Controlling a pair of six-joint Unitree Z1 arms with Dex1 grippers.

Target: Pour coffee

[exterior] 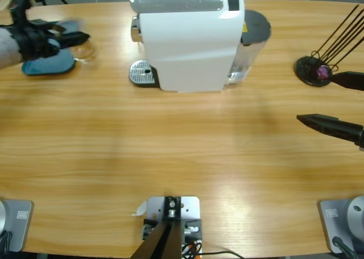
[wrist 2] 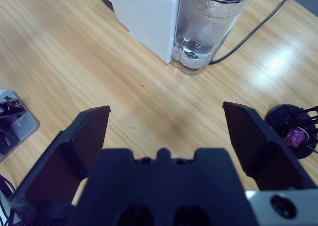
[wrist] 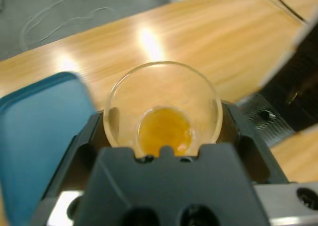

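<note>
In the left wrist view a small clear glass sits between my left gripper's black jaws, which are shut on it. A shallow amber-brown pool of coffee covers its bottom. From above, my left gripper holds the glass at the far left of the table, left of the white coffee machine and well clear of its metal drip tray. My right gripper stands open at the right edge with nothing between its jaws; its own view looks down on bare wood.
A blue pad lies under and beside the left gripper. The machine's clear water tank stands at its right, with a cable behind it. A black holder with thin rods and a purple capsule sits at the right.
</note>
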